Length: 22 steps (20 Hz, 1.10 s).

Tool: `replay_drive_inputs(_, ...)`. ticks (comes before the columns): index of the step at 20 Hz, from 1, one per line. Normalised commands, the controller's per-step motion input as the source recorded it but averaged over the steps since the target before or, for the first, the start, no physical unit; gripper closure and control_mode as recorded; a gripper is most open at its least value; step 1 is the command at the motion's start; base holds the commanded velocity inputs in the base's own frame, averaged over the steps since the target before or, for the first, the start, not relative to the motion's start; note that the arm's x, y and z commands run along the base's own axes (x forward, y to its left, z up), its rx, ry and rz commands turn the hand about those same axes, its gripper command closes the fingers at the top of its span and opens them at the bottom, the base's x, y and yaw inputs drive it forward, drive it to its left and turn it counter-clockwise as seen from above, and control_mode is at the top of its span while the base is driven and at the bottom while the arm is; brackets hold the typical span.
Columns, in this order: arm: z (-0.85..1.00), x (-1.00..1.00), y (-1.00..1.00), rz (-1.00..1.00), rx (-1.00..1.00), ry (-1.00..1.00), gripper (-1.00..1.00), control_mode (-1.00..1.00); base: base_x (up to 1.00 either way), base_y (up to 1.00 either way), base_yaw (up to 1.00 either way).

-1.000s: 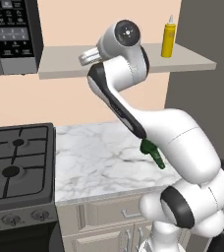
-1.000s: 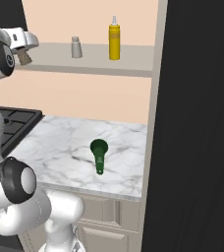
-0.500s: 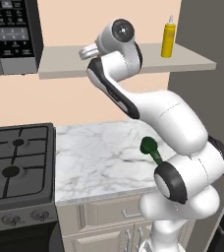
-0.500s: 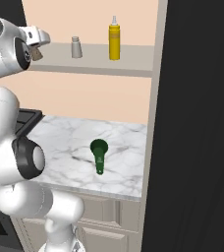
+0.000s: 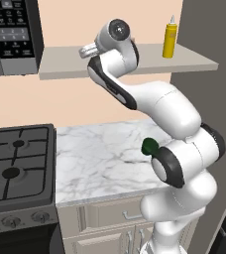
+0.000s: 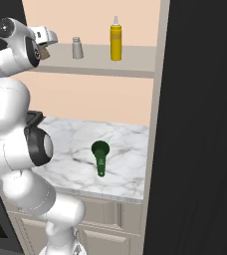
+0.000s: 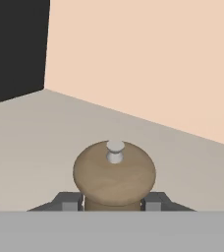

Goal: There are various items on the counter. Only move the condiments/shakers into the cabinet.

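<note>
left base view: arm reaching up to the shelf board (image 5: 60, 62), yellow squeeze bottle (image 5: 169, 42) standing on it far to the right. right base view: grey shaker (image 6: 76, 48) on the shelf just left of the bottle, green long-handled thing (image 6: 100, 156) lying on the desk (image 6: 125, 149) below. hand view: tool (image 7: 113, 203) clenched on the brown shaker (image 7: 114, 173), over the shelf.

A black gas stove (image 5: 17, 166) with round burners adjoins the marble worktop's left edge. A black microwave (image 5: 11, 35) with a keypad hangs above it, beside the shelf's left end.
</note>
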Motion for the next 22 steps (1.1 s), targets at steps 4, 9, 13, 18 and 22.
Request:
replay_drive_inputs(4, -0.21, 0.32, 0.00, -0.02, 0.00, 0.00, 1.00, -1.00, 0.00, 0.00, 0.00)
replay_drive_inputs(9, -0.18, 0.45, 0.00, 0.00, 0.02, 0.00, 1.00, -1.00, 0.00, 0.00, 0.00)
replay_drive_inputs(13, -0.13, 0.14, 0.00, 0.00, 0.02, 0.00, -1.00, -1.00, 0.00, 0.00, 0.00)
replay_drive_inputs(18, -0.01, 0.00, -0.11, -0.01, 0.01, 0.00, -1.00, -1.00, 0.00, 0.00, 0.00)
replay_drive_inputs(22, 0.00, 0.00, -0.34, -0.04, 0.02, 0.00, -1.00, -1.00, 0.00, 0.00, 0.00)
